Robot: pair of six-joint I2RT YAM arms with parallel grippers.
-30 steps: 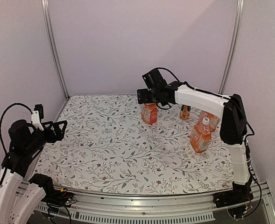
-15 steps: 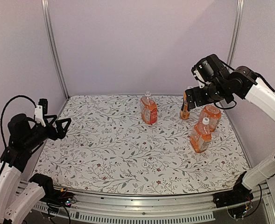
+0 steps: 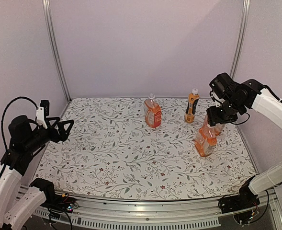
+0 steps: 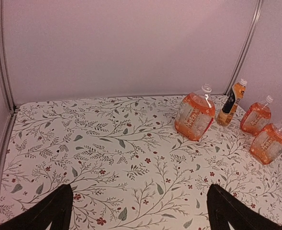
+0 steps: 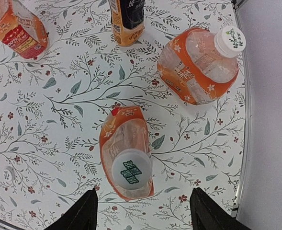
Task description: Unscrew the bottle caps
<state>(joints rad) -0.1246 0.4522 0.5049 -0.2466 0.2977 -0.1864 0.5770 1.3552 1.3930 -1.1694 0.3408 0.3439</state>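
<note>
Four bottles of orange drink stand on the floral table (image 3: 107, 148), three with white caps on. One squat bottle (image 3: 152, 114) is at the far middle, and the tall slim bottle (image 3: 192, 106) stands to its right. My right gripper (image 3: 216, 119) is open and hovers above the near right squat bottle (image 3: 205, 141). In the right wrist view its cap (image 5: 131, 172) sits just ahead of my open right gripper (image 5: 148, 213), untouched. The third squat bottle (image 5: 198, 64) leans beside it, cap (image 5: 229, 40) on. My left gripper (image 3: 66, 127) is open and empty at the far left.
Metal frame posts (image 3: 54, 48) and pale walls close in the table at the back and sides. The table's right edge (image 5: 243, 120) runs close to the two right-hand bottles. The left wrist view shows all the bottles far off, the nearest being a squat one (image 4: 194, 115).
My right arm swung from over the far middle bottle to the right, rising slightly, to over the near right bottle. The left arm barely moved.
</note>
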